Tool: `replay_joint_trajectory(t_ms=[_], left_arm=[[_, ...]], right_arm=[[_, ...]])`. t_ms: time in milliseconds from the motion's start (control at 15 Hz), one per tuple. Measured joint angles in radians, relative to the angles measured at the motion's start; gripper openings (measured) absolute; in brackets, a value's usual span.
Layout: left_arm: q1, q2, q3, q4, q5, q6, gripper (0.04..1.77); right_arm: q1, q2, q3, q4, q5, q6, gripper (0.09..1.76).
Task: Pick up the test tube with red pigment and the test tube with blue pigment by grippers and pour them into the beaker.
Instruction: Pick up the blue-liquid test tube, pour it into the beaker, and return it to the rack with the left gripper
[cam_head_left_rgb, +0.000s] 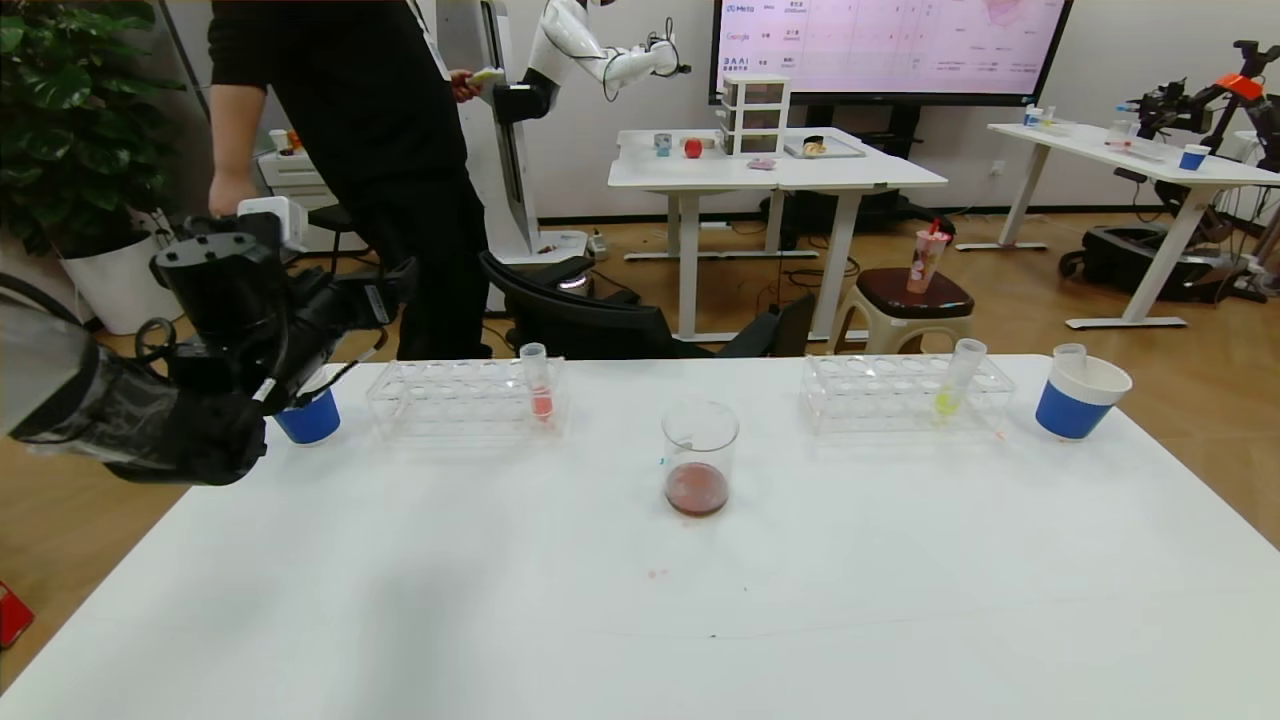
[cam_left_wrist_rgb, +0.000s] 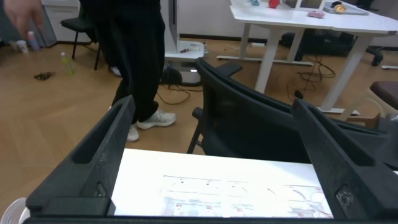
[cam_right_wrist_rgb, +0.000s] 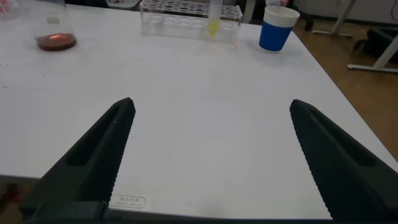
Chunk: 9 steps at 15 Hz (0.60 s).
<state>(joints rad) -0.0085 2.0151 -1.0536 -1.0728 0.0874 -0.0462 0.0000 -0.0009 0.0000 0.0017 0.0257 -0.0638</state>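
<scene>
The beaker (cam_head_left_rgb: 699, 455) stands mid-table with dark reddish-brown liquid at its bottom; it also shows in the right wrist view (cam_right_wrist_rgb: 55, 30). A tube with salmon-pink liquid (cam_head_left_rgb: 539, 385) stands in the left rack (cam_head_left_rgb: 465, 398). No tube with vivid red or blue liquid shows. A clear tube (cam_head_left_rgb: 1069, 354) with no visible liquid stands in the right blue cup (cam_head_left_rgb: 1077, 397). My left gripper (cam_head_left_rgb: 395, 280) is raised over the table's far left, open and empty (cam_left_wrist_rgb: 212, 104). My right gripper (cam_right_wrist_rgb: 211, 104) is open and empty above the near right tabletop, out of the head view.
A second blue cup (cam_head_left_rgb: 310, 418) sits half hidden under my left arm. The right rack (cam_head_left_rgb: 905, 390) holds a yellow-liquid tube (cam_head_left_rgb: 955, 385). A person (cam_head_left_rgb: 380, 150) and a black chair (cam_head_left_rgb: 600, 320) stand just behind the table's far edge.
</scene>
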Motion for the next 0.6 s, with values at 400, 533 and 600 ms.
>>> replay_joint_trajectory(t_ms=[400,533,600], left_arm=[[-0.044,-0.302,0.186,0.084,0.0,0.142,1.75],[-0.038,-0.426,0.24,0.162,0.0,0.15,1.75],[-0.032,-0.494,0.265,0.204,0.0,0.151,1.75]], right_arm=[[0.0,0.0,0.0,0.0,0.0,0.0,1.74],[0.0,0.0,0.0,0.0,0.0,0.0,1.74],[0.0,0.0,0.0,0.0,0.0,0.0,1.74]])
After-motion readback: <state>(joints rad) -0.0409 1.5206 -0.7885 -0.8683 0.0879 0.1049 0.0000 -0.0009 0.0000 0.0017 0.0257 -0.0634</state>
